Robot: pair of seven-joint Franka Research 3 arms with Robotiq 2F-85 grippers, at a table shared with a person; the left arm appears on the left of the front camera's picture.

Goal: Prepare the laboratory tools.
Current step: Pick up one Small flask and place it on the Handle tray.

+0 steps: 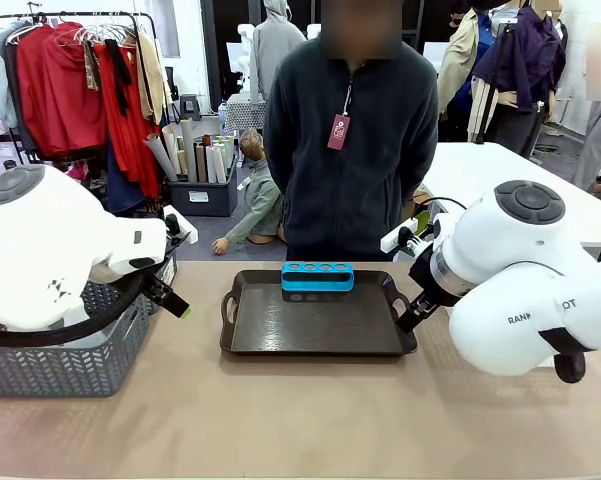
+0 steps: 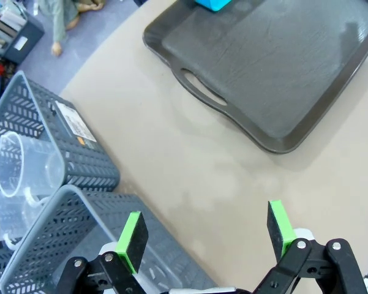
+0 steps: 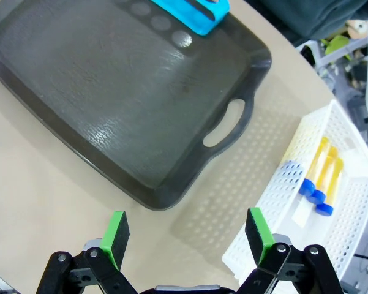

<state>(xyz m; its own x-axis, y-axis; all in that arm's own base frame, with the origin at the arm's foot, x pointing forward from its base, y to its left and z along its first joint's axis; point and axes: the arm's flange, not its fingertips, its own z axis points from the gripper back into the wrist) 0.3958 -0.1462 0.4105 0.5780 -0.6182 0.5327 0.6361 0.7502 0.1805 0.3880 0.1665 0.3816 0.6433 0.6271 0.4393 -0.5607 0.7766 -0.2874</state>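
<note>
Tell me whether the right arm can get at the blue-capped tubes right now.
Probably yes: the blue-capped tubes lie uncovered in the open white basket, close to the right arm, whose jaws stand open and empty.

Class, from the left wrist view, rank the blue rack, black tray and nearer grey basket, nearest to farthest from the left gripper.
1. Nearer grey basket, bottom left corner.
2. Black tray, across bare table.
3. Blue rack, at the tray's far end.

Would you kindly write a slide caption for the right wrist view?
Open right gripper above the table between black tray and white basket holding blue-capped tubes.
</note>
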